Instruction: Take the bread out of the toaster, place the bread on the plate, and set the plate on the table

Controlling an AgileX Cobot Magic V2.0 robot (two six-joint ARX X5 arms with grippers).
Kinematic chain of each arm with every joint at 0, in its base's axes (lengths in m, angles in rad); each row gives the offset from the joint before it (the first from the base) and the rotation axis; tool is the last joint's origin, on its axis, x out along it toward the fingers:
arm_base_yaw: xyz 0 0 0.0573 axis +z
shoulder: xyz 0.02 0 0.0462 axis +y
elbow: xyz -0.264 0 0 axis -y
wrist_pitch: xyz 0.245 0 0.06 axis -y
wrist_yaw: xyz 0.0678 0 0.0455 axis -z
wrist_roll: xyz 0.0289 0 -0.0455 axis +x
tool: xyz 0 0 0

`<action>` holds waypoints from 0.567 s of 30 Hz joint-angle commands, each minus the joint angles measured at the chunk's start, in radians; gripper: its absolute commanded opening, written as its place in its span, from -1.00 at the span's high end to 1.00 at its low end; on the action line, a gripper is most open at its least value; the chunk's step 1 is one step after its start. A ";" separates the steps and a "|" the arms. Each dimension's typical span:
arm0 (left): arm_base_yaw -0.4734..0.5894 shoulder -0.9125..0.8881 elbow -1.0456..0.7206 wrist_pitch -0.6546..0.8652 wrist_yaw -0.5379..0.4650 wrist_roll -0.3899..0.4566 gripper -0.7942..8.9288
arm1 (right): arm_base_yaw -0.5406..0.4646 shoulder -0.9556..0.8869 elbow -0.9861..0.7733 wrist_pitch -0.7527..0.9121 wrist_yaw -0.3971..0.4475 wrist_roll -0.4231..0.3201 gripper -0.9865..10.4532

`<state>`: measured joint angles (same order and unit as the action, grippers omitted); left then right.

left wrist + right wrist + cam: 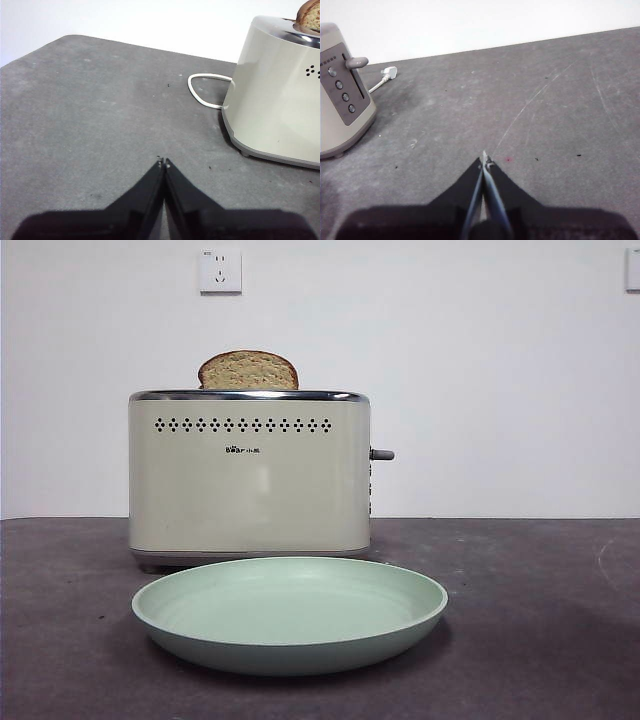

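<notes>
Overall, scuffed dark grey table (560, 640), white wall (480, 360), wall socket (220, 271)

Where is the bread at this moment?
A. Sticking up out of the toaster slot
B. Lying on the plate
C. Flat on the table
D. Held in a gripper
A: the bread stands up from the toaster, while the plate in front holds nothing and both grippers are shut with nothing in them.

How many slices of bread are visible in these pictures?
1: the bread stands in the toaster, behind the plate. A second slice may be hidden inside.
</notes>
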<state>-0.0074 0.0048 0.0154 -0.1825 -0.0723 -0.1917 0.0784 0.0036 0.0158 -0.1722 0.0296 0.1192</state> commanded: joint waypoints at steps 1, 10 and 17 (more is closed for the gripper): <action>0.003 -0.002 -0.013 0.010 0.002 0.000 0.84 | -0.001 -0.002 -0.011 0.005 0.004 -0.004 0.83; 0.003 -0.002 -0.009 0.171 0.093 -0.146 0.85 | -0.001 -0.002 -0.010 0.103 0.001 0.195 0.83; 0.003 0.011 0.124 0.096 0.211 -0.235 0.85 | 0.000 0.035 0.128 0.177 -0.075 0.314 0.85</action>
<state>-0.0074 0.0154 0.1093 -0.0879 0.1314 -0.3992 0.0784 0.0277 0.1024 -0.0044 -0.0368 0.3958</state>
